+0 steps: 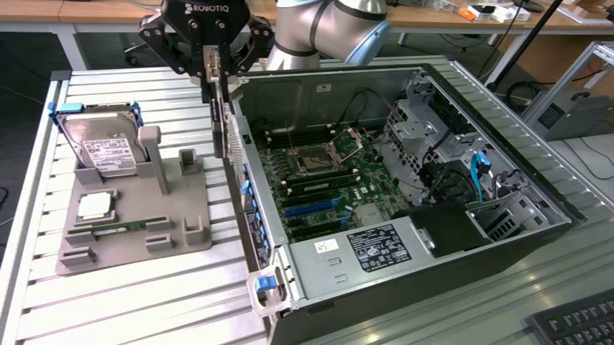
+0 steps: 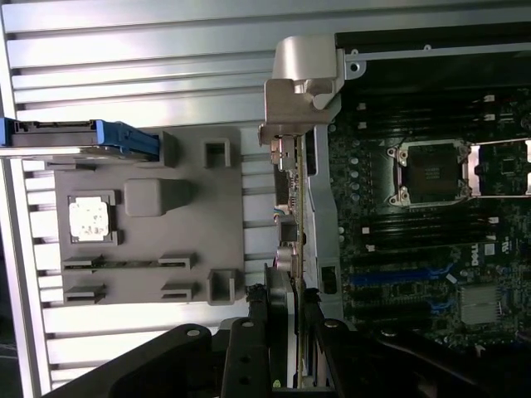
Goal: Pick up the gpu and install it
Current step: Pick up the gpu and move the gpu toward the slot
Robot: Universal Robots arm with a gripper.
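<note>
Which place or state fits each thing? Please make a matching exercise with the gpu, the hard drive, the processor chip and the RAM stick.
Things:
1. gpu
2. hard drive
3. processor chip
4. RAM stick

Places or states:
A. lies flat in a square recess of the gray holder
B. hangs edge-down from the gripper, at the wall of the open case
C. stands upright at one end of the holder
D. rests between small brackets on the holder

Pairs: 1-B, 2-C, 3-A, 4-D

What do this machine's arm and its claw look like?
The arm is made of smooth, round silver-grey tubes, with a pale blue cap at a joint. The claw is black, built of angular linked bars with small bolts, and carries the white lettering ROBOTIQ.
</note>
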